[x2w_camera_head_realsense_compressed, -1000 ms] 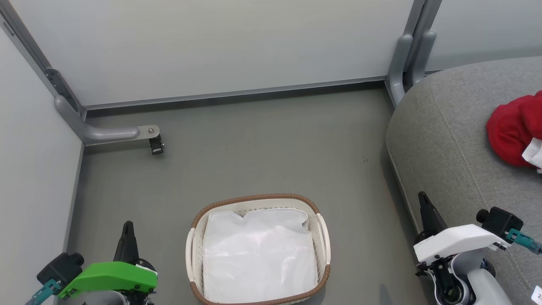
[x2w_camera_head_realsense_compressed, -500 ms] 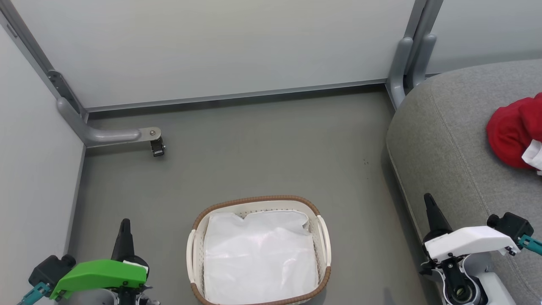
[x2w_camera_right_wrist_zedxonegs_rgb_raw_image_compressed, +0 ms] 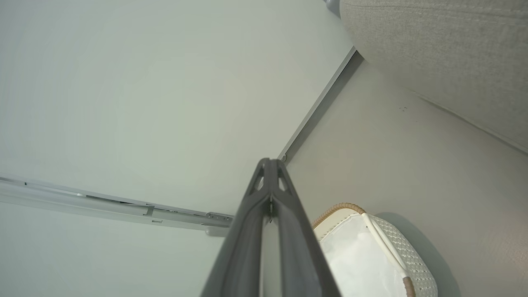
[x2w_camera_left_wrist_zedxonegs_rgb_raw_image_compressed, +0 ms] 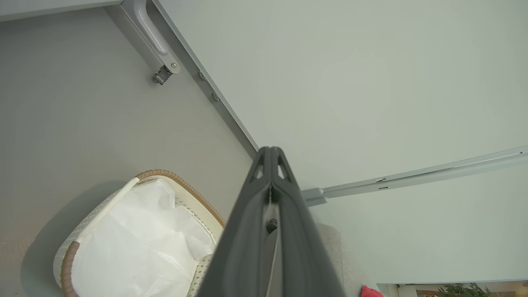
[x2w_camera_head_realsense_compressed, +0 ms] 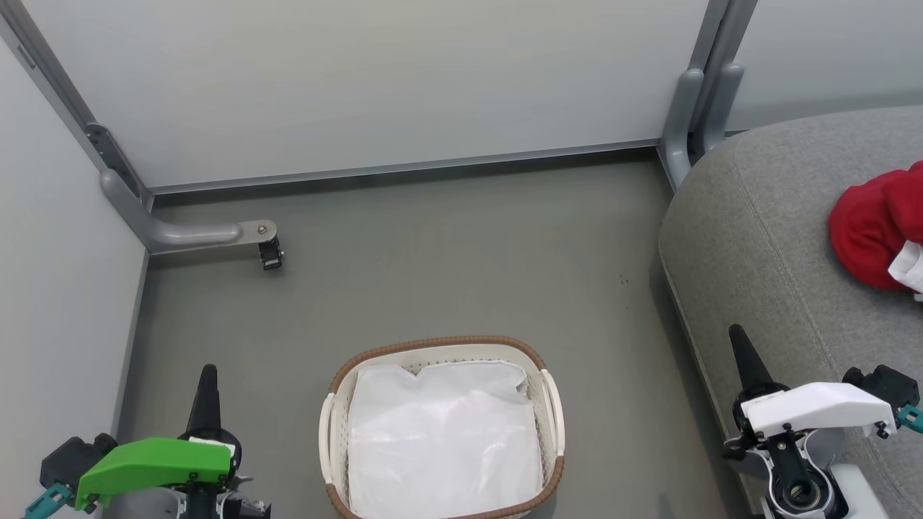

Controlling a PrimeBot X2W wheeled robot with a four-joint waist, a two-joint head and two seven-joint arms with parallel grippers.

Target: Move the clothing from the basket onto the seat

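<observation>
At 7 o'clock in the head view, the left gripper [x2w_camera_head_realsense_compressed: 207, 378], under its green cover, points its two long dark fingers toward 12. The left wrist view shows those fingers pressed flat together with nothing between them. Up toward 11 o'clock from it, a grey metal partition foot [x2w_camera_head_realsense_compressed: 209, 232] ending in a small black caster rests on the dull grey floor [x2w_camera_head_realsense_compressed: 447, 245].

At 6 o'clock stands the oval white perforated plastic basket [x2w_camera_head_realsense_compressed: 433, 343] with its brown woven-look rim. A crumpled plain white liner [x2w_camera_head_realsense_compressed: 443, 440] covers its inside.

At 3 o'clock sits the large grey woven-fabric seat [x2w_camera_head_realsense_compressed: 764, 238], with a rounded corner and a stitched seam, well apart from the basket. The soft bright red clothing [x2w_camera_head_realsense_compressed: 869, 223], with a white patch at its lower side, lies bunched on the seat and is cut off by the frame's right edge.

At 4 o'clock the right gripper [x2w_camera_head_realsense_compressed: 740, 342], under a white cover, shows against the seat's left edge, fingers toward 12. In the right wrist view they are closed tight on each other, gripping nothing.
</observation>
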